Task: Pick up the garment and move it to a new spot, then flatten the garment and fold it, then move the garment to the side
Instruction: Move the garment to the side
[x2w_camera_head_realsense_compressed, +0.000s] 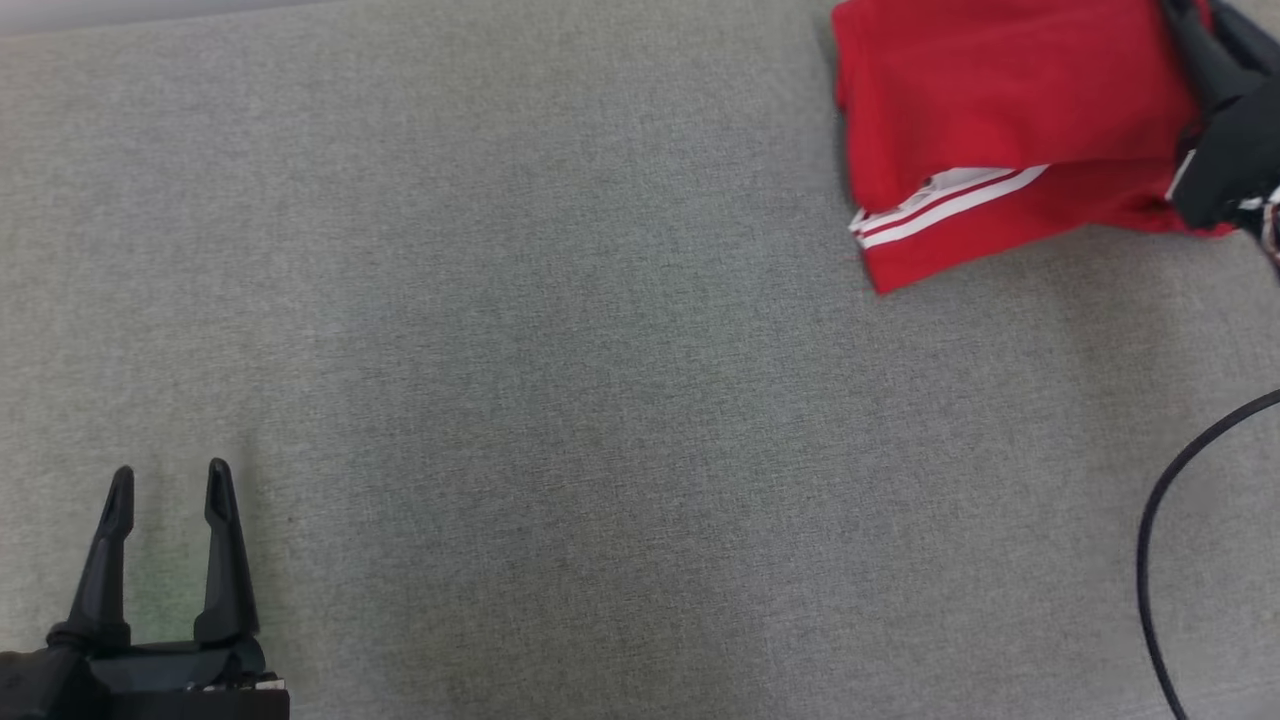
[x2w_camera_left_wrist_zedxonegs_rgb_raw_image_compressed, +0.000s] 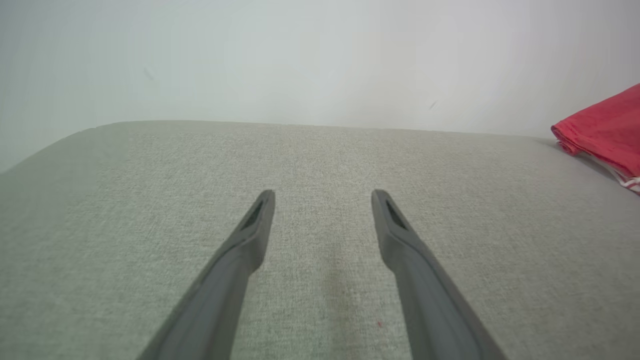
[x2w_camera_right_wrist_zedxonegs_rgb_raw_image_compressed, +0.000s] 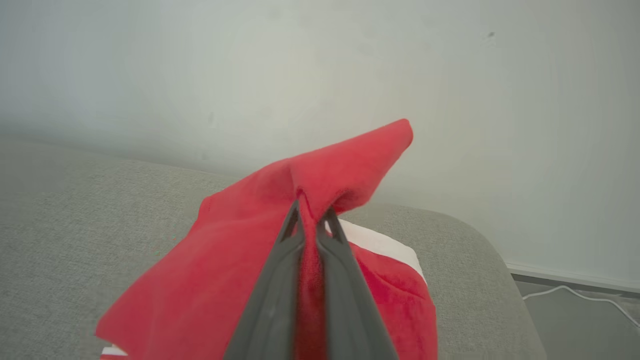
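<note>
The garment is red with white stripes, folded, lying at the far right of the grey surface. Its corner shows at the right edge of the left wrist view. My right gripper reaches over the garment's right side and is shut on a pinch of the red cloth, which stands up in a peak between the fingers. My left gripper sits at the lower left, far from the garment, open with nothing between its fingers.
The grey fabric-covered surface stretches across the view. A black cable curves over its right edge. A pale wall stands behind the surface, and floor with a white cable lies past the surface's right end.
</note>
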